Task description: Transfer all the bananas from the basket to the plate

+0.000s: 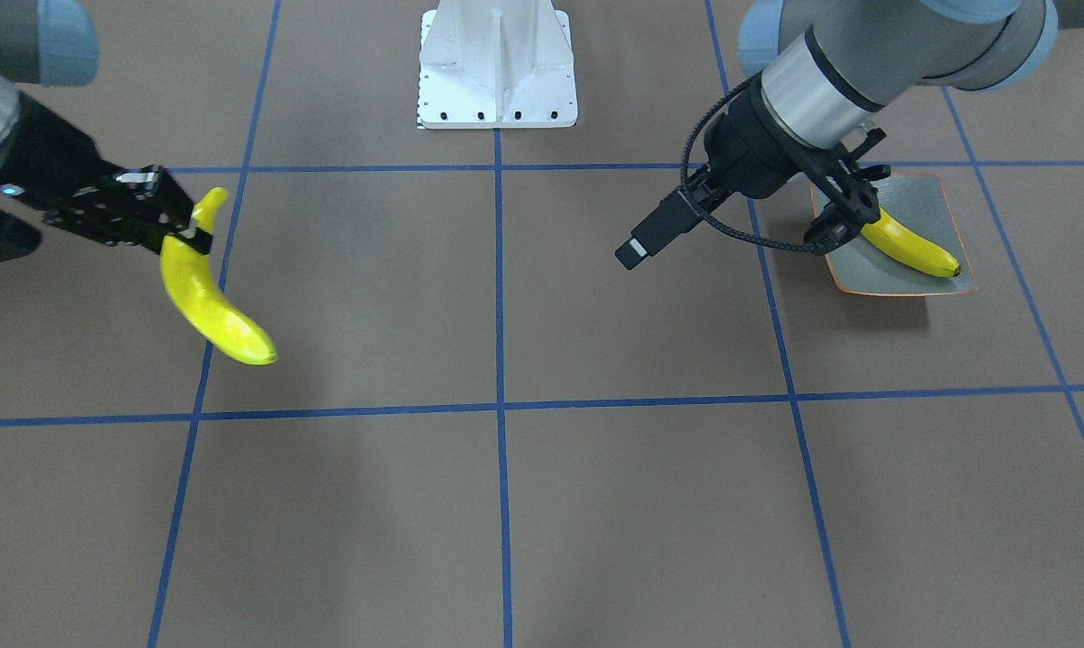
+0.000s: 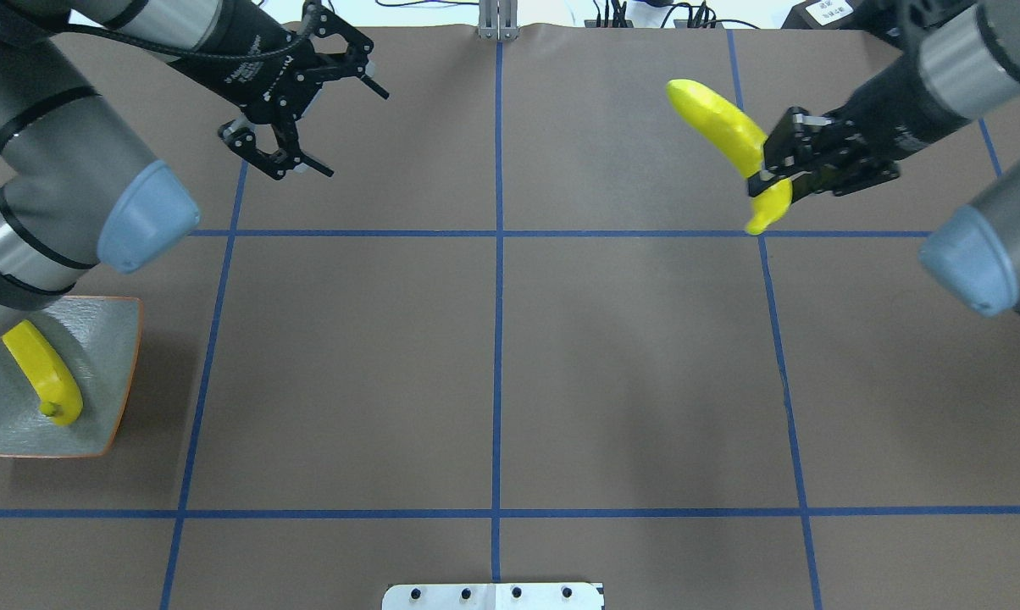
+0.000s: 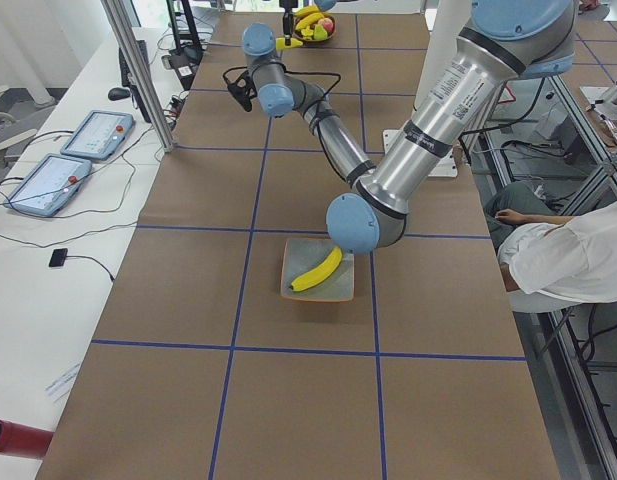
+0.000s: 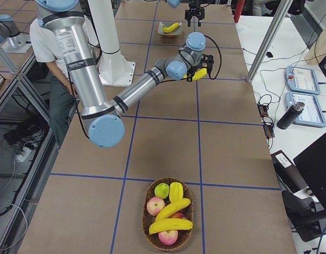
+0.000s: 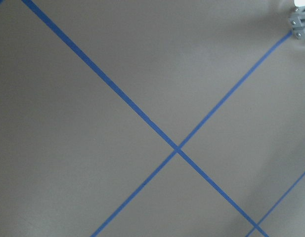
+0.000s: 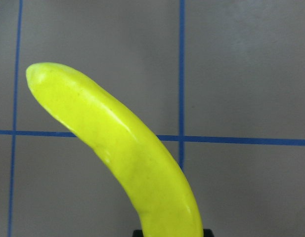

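Observation:
My right gripper [image 2: 764, 174] is shut on a yellow banana [image 2: 722, 119] and holds it in the air over the table; this banana [image 1: 209, 301] hangs at the left of the front-facing view and fills the right wrist view [image 6: 127, 158]. The grey-green plate [image 2: 103, 373] with an orange rim holds one banana [image 2: 42, 373]. My left gripper [image 2: 357, 134] is open and empty, raised beyond the plate [image 1: 934, 202]. The basket [image 4: 143, 225] at the table's far right end holds two more bananas [image 4: 172, 208] among other fruit.
Apples and a green fruit lie in the basket with the bananas. The white robot base [image 1: 497, 67] stands at the table's middle edge. A seated person [image 3: 568, 260] is beside the table. Blue tape lines cross the brown tabletop.

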`<move>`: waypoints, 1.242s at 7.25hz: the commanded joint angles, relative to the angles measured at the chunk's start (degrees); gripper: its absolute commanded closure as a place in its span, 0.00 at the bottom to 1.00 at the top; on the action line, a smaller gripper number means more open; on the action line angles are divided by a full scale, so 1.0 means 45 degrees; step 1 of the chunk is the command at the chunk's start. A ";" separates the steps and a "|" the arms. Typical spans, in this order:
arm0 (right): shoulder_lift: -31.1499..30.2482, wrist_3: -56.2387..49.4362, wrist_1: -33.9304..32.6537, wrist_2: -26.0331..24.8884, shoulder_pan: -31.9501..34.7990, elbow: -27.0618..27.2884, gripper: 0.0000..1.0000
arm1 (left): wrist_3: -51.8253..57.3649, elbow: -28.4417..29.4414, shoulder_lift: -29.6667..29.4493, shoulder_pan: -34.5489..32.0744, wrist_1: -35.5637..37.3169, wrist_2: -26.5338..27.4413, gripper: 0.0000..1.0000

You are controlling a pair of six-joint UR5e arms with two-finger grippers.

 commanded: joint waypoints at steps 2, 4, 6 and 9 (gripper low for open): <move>0.2113 0.3306 0.0116 -0.0142 -0.1956 -0.0093 1.00 | -0.1576 0.0630 -0.0522 0.1074 -0.2384 0.2034 0.00; 0.3225 0.3876 0.0118 -0.0667 -0.2660 -0.0521 1.00 | -0.1635 0.1211 -0.1106 0.1328 -0.2947 0.2055 0.00; 0.3792 0.4807 0.0778 -0.0709 -0.2780 -0.0930 1.00 | -0.1635 0.1315 -0.1149 0.1525 -0.3127 0.2055 0.00; 0.3835 0.6018 0.1676 -0.0650 -0.2741 -0.1284 1.00 | -0.1655 0.1217 -0.1149 0.1525 -0.3380 0.2055 0.00</move>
